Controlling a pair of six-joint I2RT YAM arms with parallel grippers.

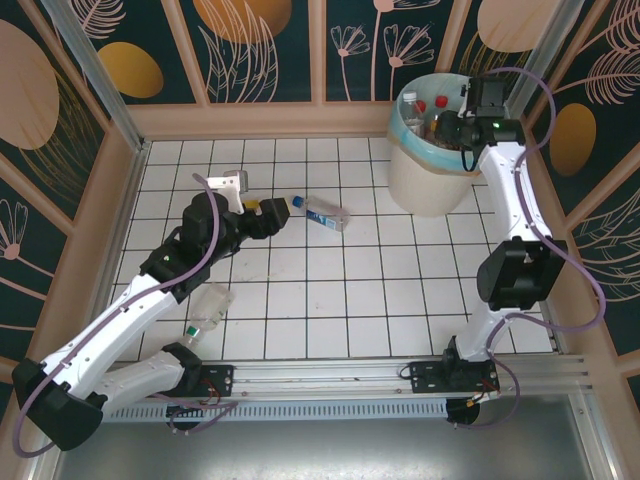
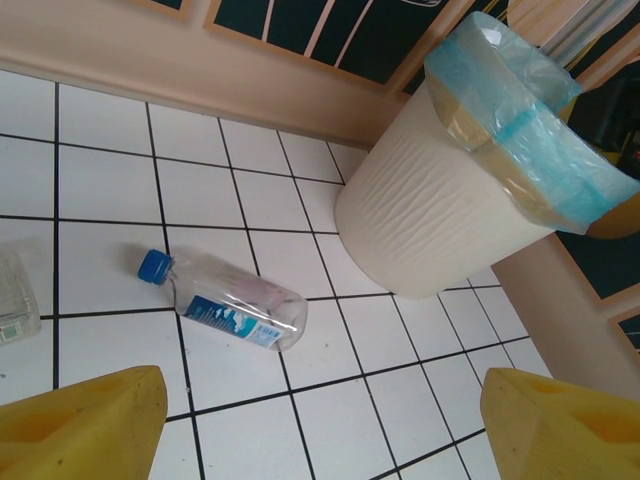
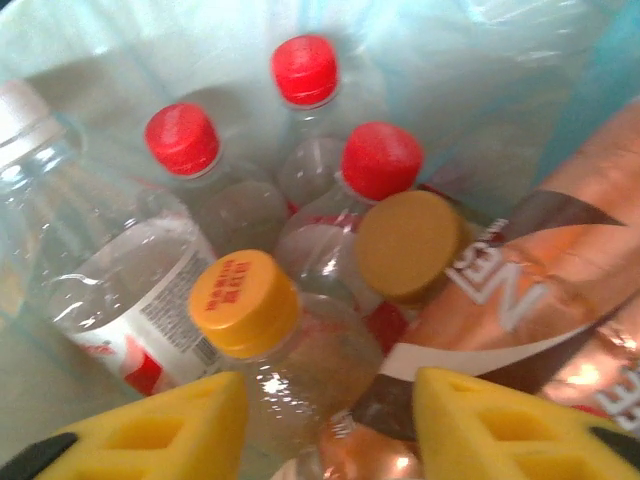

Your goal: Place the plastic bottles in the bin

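Ahead of the left gripper, its yellow jaws wide and empty, a clear blue-capped plastic bottle lies on its side on the white tiles; an off-centre pinch could roll it away. Another clear bottle beside the left forearm risks being swept. The right gripper, part-open and seemingly empty, hangs over the dropped bottles in the round cream blue-lined bin.

Clear bottle partly off-frame, left
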